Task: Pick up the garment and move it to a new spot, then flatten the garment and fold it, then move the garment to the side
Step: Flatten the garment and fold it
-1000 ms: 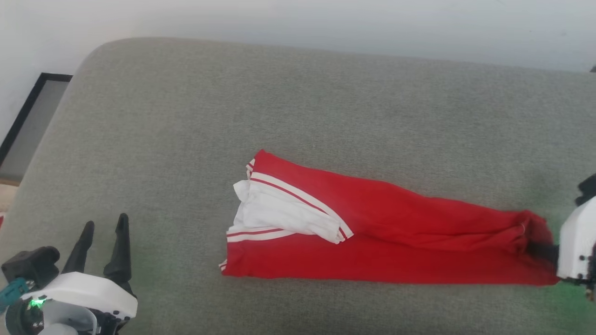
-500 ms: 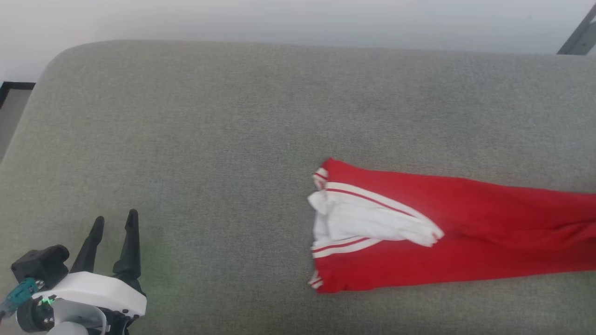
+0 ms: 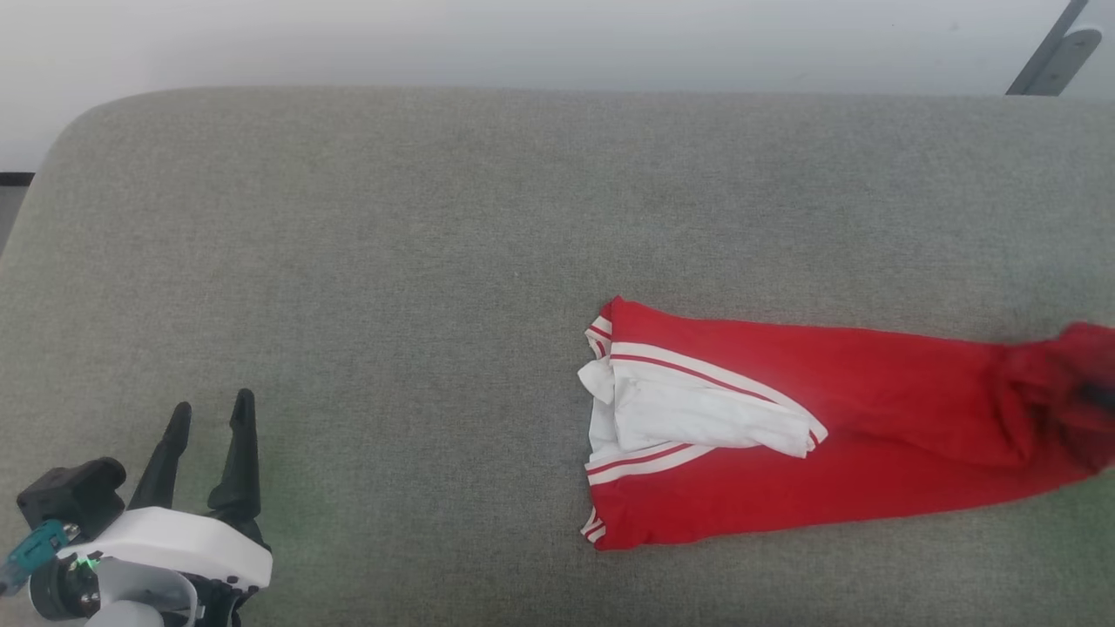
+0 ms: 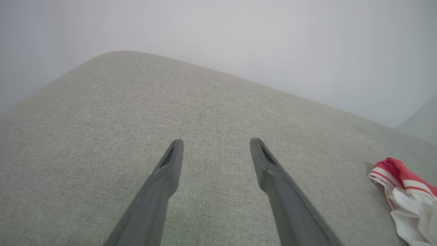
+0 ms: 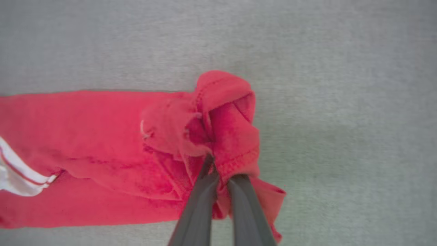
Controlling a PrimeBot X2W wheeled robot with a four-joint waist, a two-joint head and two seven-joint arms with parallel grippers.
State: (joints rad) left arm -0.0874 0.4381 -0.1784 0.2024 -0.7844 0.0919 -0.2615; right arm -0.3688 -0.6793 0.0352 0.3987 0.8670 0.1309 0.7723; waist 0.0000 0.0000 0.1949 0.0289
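Now the garment (image 3: 836, 435) is laid toward 3 o'clock on the grey cushion (image 3: 392, 261), striped hem pointing to 9 o'clock, where wide bare surface is left up to the rounded edge. Compared with half a second earlier, its 3 o'clock end is bunched up. That bunch is pinched by the closed right gripper (image 5: 222, 171); the left gripper (image 3: 212, 402), at 7 o'clock, is spread wide, nothing held.

Head view high above cushion (image 3: 348, 218), wrist views close, all sharing garment (image 3: 871, 409)
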